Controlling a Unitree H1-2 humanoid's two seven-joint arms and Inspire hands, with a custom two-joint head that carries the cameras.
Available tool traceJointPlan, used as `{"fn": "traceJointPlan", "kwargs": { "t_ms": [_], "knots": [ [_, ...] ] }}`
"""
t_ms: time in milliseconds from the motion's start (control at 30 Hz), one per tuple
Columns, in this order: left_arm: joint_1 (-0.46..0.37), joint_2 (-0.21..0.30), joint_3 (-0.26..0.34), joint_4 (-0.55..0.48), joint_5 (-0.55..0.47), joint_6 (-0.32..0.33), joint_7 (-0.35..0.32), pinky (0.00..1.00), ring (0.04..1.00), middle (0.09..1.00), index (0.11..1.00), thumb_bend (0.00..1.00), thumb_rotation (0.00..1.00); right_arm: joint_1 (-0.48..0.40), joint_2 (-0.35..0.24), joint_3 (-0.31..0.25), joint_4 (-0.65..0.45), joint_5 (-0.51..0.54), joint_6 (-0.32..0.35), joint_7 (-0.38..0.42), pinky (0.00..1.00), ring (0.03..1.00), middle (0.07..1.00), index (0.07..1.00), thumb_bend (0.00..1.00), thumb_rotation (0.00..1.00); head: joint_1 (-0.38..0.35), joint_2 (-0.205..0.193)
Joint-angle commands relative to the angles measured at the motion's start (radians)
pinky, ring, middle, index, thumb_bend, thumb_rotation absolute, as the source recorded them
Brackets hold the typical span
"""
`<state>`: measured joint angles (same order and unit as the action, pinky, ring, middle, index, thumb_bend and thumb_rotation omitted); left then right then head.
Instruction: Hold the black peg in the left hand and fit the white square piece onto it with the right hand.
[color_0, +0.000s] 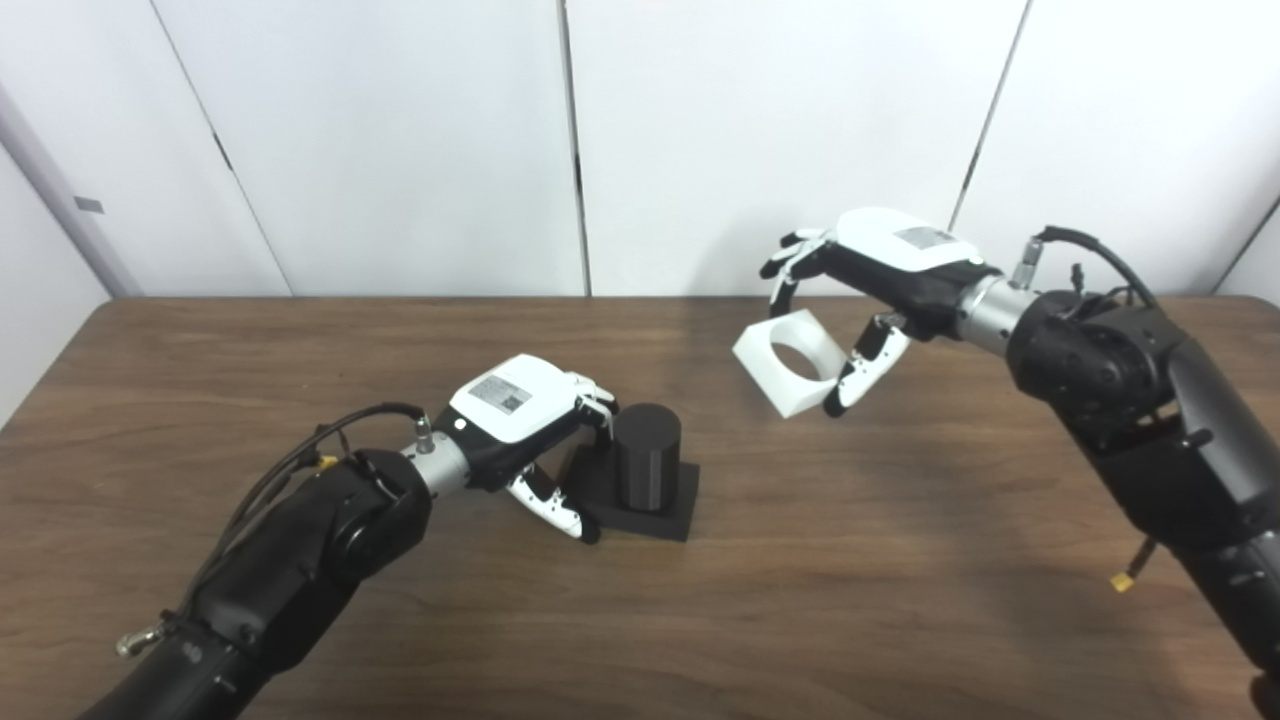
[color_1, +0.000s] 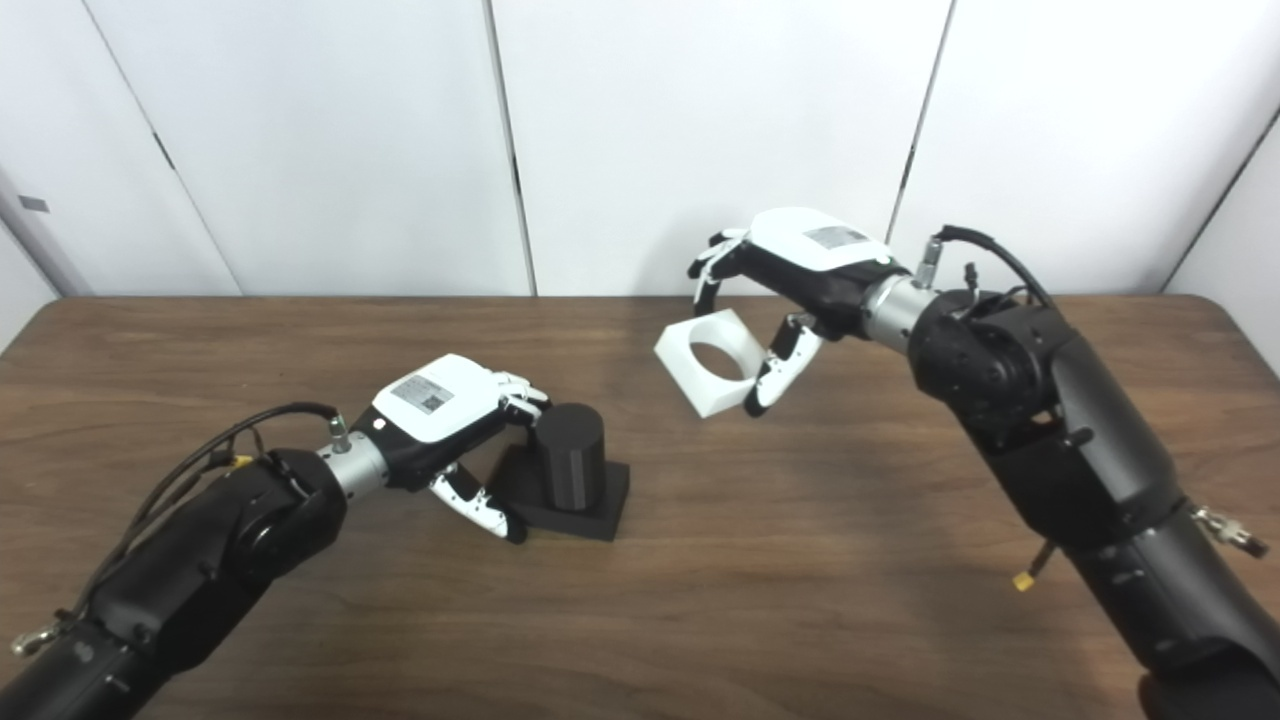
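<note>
While your left robot hand (color_0: 520, 420) grips the black cylindrical peg (color_0: 648, 458) on the brown wooden bench (color_0: 800, 560), your right robot hand (color_0: 880, 270) pinches the white square holed piece (color_0: 790, 362) aloft, well apart.

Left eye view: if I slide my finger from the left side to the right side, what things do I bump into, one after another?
Left hand → black peg → white piece → right hand.
</note>
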<state>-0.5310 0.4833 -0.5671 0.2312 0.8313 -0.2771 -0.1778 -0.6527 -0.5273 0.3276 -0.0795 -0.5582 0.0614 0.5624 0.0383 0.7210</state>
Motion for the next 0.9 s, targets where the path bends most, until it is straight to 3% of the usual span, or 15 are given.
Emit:
{"fn": "traceJointPlan", "kwargs": {
  "t_ms": [0, 333, 867],
  "knots": [
    [0.020, -0.023, -0.042, 0.029, 0.052, 0.003, -0.045, 0.78, 0.851, 0.827, 0.491, 0.52, 0.07, -0.071, 0.003, -0.011, -0.034, 0.008, -0.034, -0.008, 0.84, 0.934, 0.833, 0.479, 0.52, 0.13, 0.002, 0.000],
    [0.019, -0.039, -0.047, 0.025, 0.068, 0.018, -0.056, 0.78, 0.851, 0.831, 0.492, 0.52, 0.08, -0.080, 0.051, 0.014, -0.047, -0.004, -0.018, 0.013, 0.86, 0.935, 0.831, 0.479, 0.52, 0.13, 0.021, 0.002],
    [0.013, -0.053, -0.053, 0.013, 0.078, 0.043, -0.068, 0.77, 0.851, 0.831, 0.491, 0.52, 0.08, -0.087, 0.128, 0.060, -0.002, -0.007, -0.081, 0.007, 0.83, 0.915, 0.826, 0.478, 0.52, 0.13, 0.049, 0.006]
  ]
}}
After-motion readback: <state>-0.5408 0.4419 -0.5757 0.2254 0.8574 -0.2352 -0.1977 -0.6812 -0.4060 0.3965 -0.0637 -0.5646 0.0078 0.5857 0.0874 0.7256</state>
